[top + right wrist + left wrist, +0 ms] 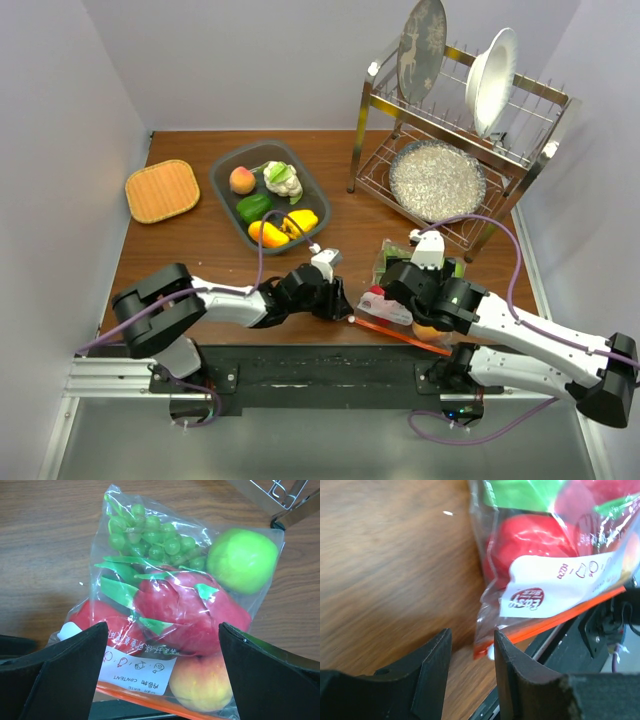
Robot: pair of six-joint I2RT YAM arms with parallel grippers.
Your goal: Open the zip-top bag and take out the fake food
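Observation:
The zip-top bag [400,290] lies on the wooden table near the front edge, its orange zip strip [560,617] toward the arms. Through the clear plastic I see fake food: a green apple [242,560], green grapes [155,537], a red dragon fruit [190,615], a peach [202,685] and another red piece [530,540]. My left gripper [472,632] is open at the bag's left corner, and the white slider [491,652] sits between its fingertips, close to one of them. My right gripper [163,625] hangs wide open over the bag, holding nothing.
A grey tray [218,180] with several loose toy foods sits behind the left arm. A woven mat [162,190] lies at the far left. A metal dish rack [455,130] with plates stands at the back right. The black rail [300,365] runs along the table's front edge.

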